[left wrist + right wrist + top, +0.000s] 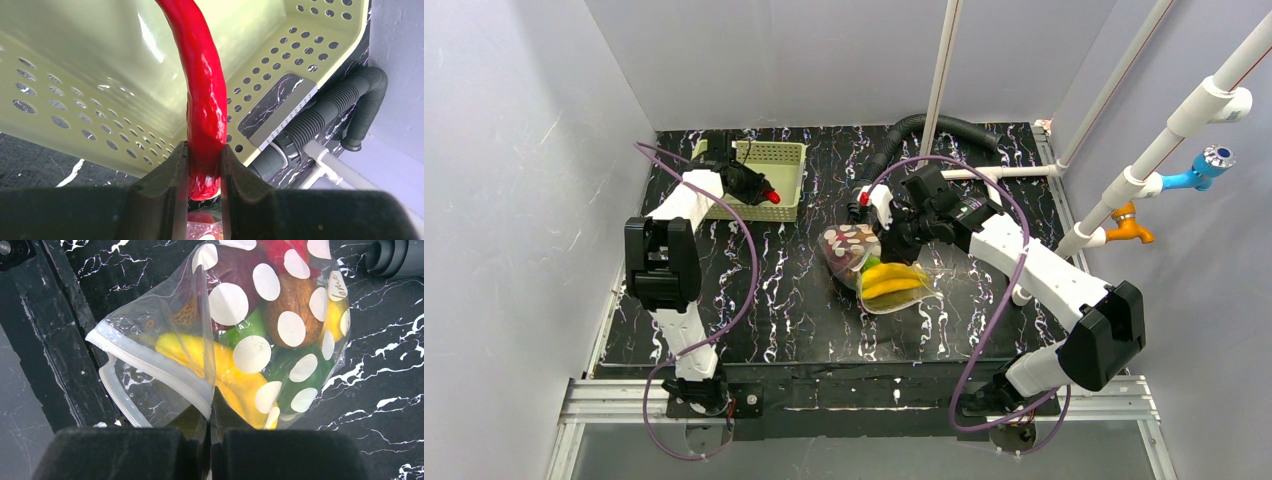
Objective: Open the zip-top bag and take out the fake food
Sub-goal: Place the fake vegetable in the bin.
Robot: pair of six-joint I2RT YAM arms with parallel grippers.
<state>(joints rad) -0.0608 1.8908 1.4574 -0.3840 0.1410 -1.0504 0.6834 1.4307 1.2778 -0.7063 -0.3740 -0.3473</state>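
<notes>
My left pincer (205, 167) is clamped on one red chili (205, 95), held over the single pale green basket (75, 70). The chili's far end runs out of the wrist view. My right pincer (210, 437) is pinched shut on a fold of the one zip-top bag (150, 340), which lies mid-surface (774, 310). Inside I count two bananas (185, 347), two green pieces (245, 327) and one brown piece (297, 297). White spots mask the rest, and a red piece (270, 247) is cut off.
</notes>
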